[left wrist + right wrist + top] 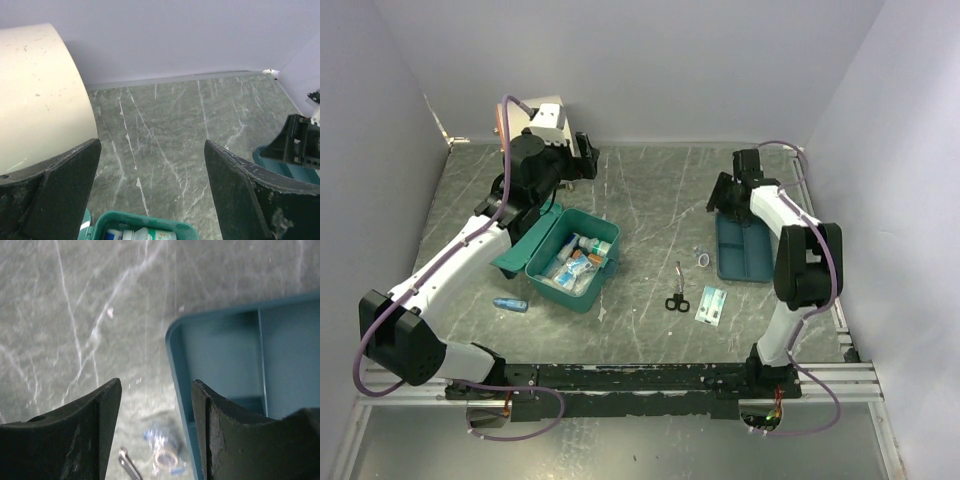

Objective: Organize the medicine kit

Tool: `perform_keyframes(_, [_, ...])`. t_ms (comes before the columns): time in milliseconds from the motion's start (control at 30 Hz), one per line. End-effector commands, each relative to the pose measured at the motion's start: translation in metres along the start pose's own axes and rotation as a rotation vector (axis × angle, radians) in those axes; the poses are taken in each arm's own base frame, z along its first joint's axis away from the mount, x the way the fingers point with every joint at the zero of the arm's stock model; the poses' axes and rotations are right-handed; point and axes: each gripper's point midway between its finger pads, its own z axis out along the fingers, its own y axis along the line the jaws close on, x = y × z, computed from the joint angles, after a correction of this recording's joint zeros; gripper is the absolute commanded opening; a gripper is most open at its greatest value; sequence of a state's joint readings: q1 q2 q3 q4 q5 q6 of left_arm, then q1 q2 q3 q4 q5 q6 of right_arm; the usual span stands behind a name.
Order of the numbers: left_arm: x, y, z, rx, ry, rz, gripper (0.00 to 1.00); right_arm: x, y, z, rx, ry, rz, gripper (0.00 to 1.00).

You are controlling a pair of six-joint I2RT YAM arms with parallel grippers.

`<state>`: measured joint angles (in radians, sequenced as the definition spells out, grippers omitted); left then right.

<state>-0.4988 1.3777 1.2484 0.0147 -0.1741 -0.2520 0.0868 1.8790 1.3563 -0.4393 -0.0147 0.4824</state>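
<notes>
L hand (150,150) is wide apart w/ nothing in it. Just under it, on its near side, is the medicine kit (145,218), lid open, w/ bottles & packs inside, so I think part of the job is done. R hand (156,390) is apart too, nothing clamped. A corner of the blue tray (220,350) is right below it, w/ a small roll (166,456) beside that. Left to put away, I guess: that roll, the scissors (677,295) & a flat pack (711,304), both nearer than the R hand, & a blue tube (510,304) by the kit. Lid not shut yet. Desk (650,200) is grey w/ white lines, like stone. A big cream drum (40,90) is left of the L hand. Far off: plain pale walls (670,70).
</notes>
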Motion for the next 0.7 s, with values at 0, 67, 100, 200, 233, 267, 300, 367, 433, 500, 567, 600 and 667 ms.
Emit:
perform_keyframes(0, [-0.023, -0.007, 0.002, 0.043, -0.089, -0.013, 0.95, 0.021, 0.012, -0.043, 0.004, 0.013, -0.023, 0.58])
perform_keyframes(67, [-0.024, -0.008, 0.001, 0.049, -0.095, -0.003, 0.94, 0.038, 0.019, -0.054, 0.021, 0.023, -0.049, 0.57])
perform_keyframes(100, [-0.024, -0.009, 0.001, 0.054, -0.098, 0.003, 0.93, 0.046, 0.021, -0.059, 0.027, 0.029, -0.055, 0.55])
perform_keyframes(200, [-0.024, -0.012, 0.001, 0.079, -0.104, 0.015, 0.93, 0.070, 0.023, -0.069, 0.044, 0.050, -0.060, 0.51])
perform_keyframes(233, [-0.024, -0.014, 0.002, 0.087, -0.106, 0.016, 0.93, 0.077, 0.021, -0.070, 0.058, 0.056, -0.058, 0.51])
perform_keyframes(267, [-0.024, -0.015, 0.002, 0.094, -0.106, 0.018, 0.93, 0.082, 0.019, -0.071, 0.073, 0.060, -0.057, 0.51])
perform_keyframes(300, [-0.024, -0.016, 0.002, 0.097, -0.106, 0.019, 0.92, 0.089, 0.015, -0.071, 0.089, 0.069, -0.055, 0.50])
perform_keyframes(367, [-0.021, -0.016, 0.004, 0.101, -0.100, 0.024, 0.92, 0.099, 0.006, -0.068, 0.127, 0.091, -0.047, 0.49])
perform_keyframes(433, [-0.022, -0.017, 0.005, 0.104, -0.101, 0.030, 0.92, 0.103, 0.001, -0.065, 0.154, 0.103, -0.045, 0.49])
perform_keyframes(500, [-0.022, -0.016, 0.006, 0.098, -0.100, 0.032, 0.92, 0.106, 0.001, -0.060, 0.152, 0.117, -0.054, 0.49])
perform_keyframes(567, [-0.022, -0.016, 0.006, 0.097, -0.096, 0.034, 0.92, 0.112, 0.003, -0.054, 0.140, 0.145, -0.063, 0.49])
perform_keyframes(600, [-0.022, -0.016, 0.006, 0.096, -0.095, 0.034, 0.92, 0.115, 0.002, -0.051, 0.141, 0.160, -0.061, 0.49])
perform_keyframes(667, [-0.022, -0.015, 0.005, 0.093, -0.095, 0.035, 0.92, 0.121, 0.003, -0.047, 0.132, 0.183, -0.067, 0.49])
